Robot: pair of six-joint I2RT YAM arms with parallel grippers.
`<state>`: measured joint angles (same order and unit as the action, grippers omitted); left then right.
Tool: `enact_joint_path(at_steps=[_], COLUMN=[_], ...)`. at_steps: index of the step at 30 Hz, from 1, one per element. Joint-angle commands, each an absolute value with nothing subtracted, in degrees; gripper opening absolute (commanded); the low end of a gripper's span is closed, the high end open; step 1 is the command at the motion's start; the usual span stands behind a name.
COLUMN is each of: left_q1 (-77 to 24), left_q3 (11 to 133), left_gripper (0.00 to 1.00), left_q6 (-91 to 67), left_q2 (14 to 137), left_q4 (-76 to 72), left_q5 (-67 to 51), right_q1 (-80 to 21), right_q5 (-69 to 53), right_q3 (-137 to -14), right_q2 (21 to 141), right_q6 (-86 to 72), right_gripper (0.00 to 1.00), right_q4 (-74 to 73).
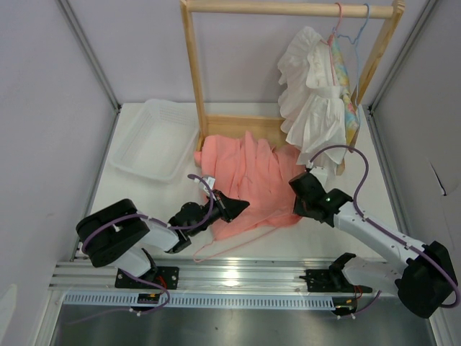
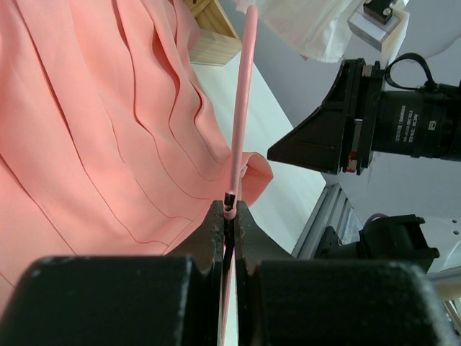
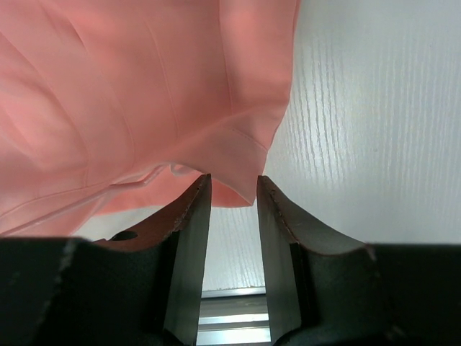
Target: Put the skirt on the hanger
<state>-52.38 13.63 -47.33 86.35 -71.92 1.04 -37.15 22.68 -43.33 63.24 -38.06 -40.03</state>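
The salmon-pink pleated skirt (image 1: 248, 176) lies crumpled on the white table in front of the wooden rack. It also covers the left part of the left wrist view (image 2: 94, 130) and the upper left of the right wrist view (image 3: 144, 94). My left gripper (image 1: 241, 205) sits at the skirt's near left edge, shut on the thin pink hanger (image 2: 241, 108), whose wire runs up from the jaws (image 2: 230, 209). Part of the hanger's wire (image 1: 199, 254) shows on the table near the front. My right gripper (image 1: 299, 184) is open at the skirt's right edge, with a skirt corner between its fingertips (image 3: 234, 191).
A white plastic tray (image 1: 155, 137) stands at the back left. The wooden rack (image 1: 193, 65) holds a white ruffled garment (image 1: 313, 94), a pastel patterned garment (image 1: 342, 72) and a blue hanger (image 1: 364, 29). An aluminium rail (image 1: 238, 274) runs along the near edge.
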Motion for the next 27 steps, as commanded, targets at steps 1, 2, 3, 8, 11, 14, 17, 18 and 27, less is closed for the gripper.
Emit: enact_joint_path(at_steps=[1,2,3,8,11,14,17,18,27], left_q1=[-52.73,-52.73,-52.73,-52.82,-52.73,-52.73,-52.73,-52.73,-52.73], left_q3=[15.21,15.29,15.12,15.12,15.12,14.85,14.77,14.68,14.41], left_gripper=[0.0,0.0,0.0,0.0,0.0,0.0,0.0,0.0,0.0], left_q6=[-46.06,-46.05,-46.05,-46.06,-46.23,-46.23,-46.23,-46.14,-47.72], left_q2=[84.64,84.55,84.55,84.29,84.29,84.02,83.5,83.41,86.66], left_q4=[-89.56,-89.56,-89.56,-89.47,-89.65,-89.65,-89.56,-89.47,-95.09], left_q5=[0.61,0.53,0.61,0.44,0.44,0.44,0.44,0.44,-2.11], right_q1=[-38.06,-38.4,-38.58,-40.17,-40.17,-39.47,-36.92,-35.96,-31.55], right_q5=[23.56,23.47,23.55,24.52,25.4,25.93,26.02,25.49,20.83], right_q3=[-42.1,-41.66,-41.66,-41.4,-41.57,-41.05,-41.05,-40.78,-40.78], right_q2=[61.79,61.79,61.79,61.0,63.1,65.56,66.8,66.54,67.15], right_q6=[-40.25,-40.69,-40.78,-41.75,-42.01,-41.75,-40.79,-40.09,-35.77], right_gripper=[0.38,0.38,0.37,0.4,0.41,0.41,0.4,0.39,0.34], right_q4=[-40.96,-40.96,-41.13,-41.57,-41.75,-39.65,-38.15,-36.32,-32.08])
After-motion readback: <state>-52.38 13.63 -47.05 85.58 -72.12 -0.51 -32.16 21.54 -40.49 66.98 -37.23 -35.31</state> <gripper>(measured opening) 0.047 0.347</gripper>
